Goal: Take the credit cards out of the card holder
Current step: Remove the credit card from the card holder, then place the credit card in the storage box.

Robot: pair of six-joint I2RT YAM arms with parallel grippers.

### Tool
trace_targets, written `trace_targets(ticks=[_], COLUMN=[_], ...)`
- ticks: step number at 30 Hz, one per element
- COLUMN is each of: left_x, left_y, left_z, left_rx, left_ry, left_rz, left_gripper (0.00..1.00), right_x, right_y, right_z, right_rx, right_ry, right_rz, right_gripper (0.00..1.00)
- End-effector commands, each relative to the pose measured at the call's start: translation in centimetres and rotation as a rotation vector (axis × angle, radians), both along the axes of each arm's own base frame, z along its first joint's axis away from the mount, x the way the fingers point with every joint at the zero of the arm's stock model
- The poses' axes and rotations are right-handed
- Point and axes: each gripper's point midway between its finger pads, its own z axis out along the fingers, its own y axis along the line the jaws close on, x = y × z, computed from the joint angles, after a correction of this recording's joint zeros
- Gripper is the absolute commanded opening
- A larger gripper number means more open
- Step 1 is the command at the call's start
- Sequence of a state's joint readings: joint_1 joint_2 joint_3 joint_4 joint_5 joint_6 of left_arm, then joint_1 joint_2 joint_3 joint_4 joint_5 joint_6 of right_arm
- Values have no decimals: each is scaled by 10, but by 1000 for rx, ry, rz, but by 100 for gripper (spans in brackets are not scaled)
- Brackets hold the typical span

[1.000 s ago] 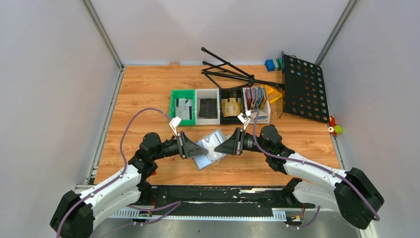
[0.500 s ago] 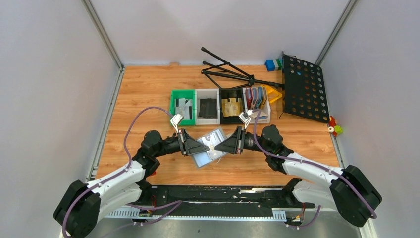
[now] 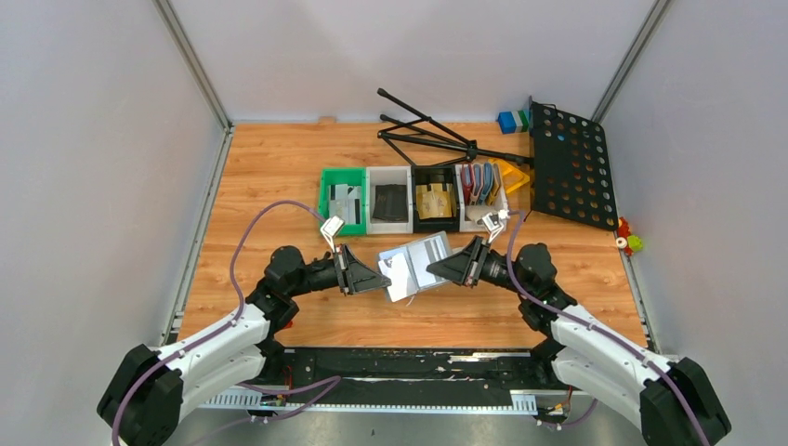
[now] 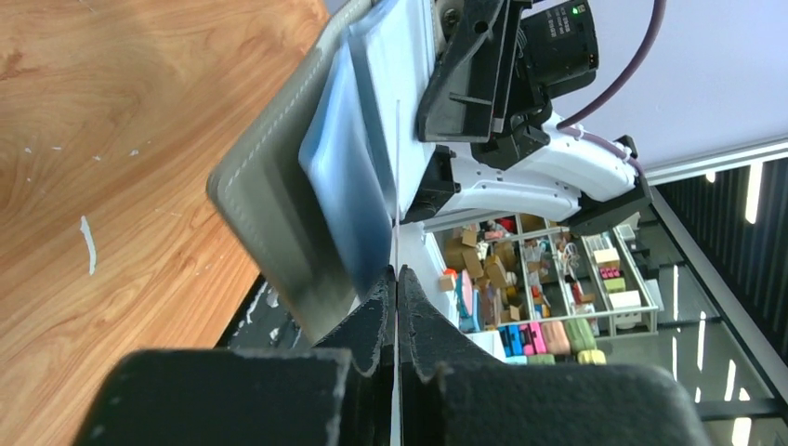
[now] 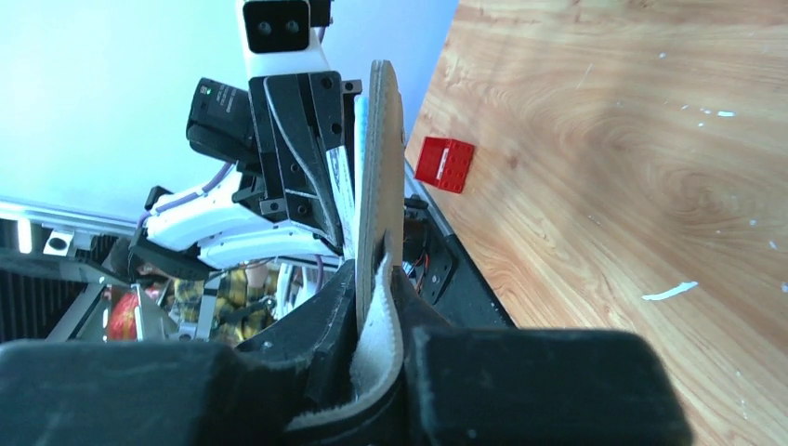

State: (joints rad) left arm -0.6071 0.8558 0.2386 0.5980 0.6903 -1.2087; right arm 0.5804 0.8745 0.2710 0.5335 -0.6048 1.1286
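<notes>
Item count: 2 arms, with 2 grippers, the left gripper [image 3: 385, 278] and the right gripper [image 3: 433, 271]. 1 card holder [image 3: 429, 253]. Several credit cards [image 4: 397, 186] visible, 1 edge-on. 4 bins in 1 row: 1 green bin [image 3: 326, 200], 2 white bins [image 3: 389, 172] [image 3: 467, 225], 1 black bin [image 3: 435, 171]. 1 music stand [image 3: 569, 167]. 1 red brick [image 5: 444, 164].

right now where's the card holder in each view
top external: card holder mid-table, between left gripper and right gripper.
left wrist: left of centre, tilted, beside the credit card pinched edge-on.
right wrist: centre, edge-on, clamped in the right gripper.
shared landmark: the wooden table.
</notes>
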Motion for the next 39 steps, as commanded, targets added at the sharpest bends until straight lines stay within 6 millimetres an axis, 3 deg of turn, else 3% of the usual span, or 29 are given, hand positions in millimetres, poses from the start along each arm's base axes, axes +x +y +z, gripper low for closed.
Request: trace_targets(ticks=[1, 5, 11, 15, 18, 21, 27, 34, 39], left_x=[3, 19, 62, 96, 127, 155, 199, 238, 255], left_y=[1, 6, 37, 60, 89, 106, 104, 117, 108], left_z=[2, -12, -36, -30, -21, -20, -16, -44, -64], left_rx=[7, 125, 529, 727, 901, 957, 1006, 1099, 1109], left_ry=[-50, -79, -175, -252, -291, -272, -272, -200, -167], left_rz=[7, 67, 230, 349, 478, 548, 545, 506, 436], left_gripper=[0, 0, 0, 0, 0, 0, 0, 0, 0], right_x=[11, 24, 23, 21, 18, 17, 17, 19, 21], right_y=[-15, -38, -55, -59, -63, -64, -62, -67, -70], right_z=[-1, -28, -43, -44, -48, -47, -29, -16, -11], right_rx=[-24, -208, -333, -370, -406, -418, -437, -449, -454], right_ry=[-9, 31, 42, 28, 18, 0, -73, -137, -161], right_rz=[-108, -249, -301, -299, -298, -292, -258, -276, -295], right_gripper=[12, 12, 11, 10, 10, 10, 9, 9, 9])
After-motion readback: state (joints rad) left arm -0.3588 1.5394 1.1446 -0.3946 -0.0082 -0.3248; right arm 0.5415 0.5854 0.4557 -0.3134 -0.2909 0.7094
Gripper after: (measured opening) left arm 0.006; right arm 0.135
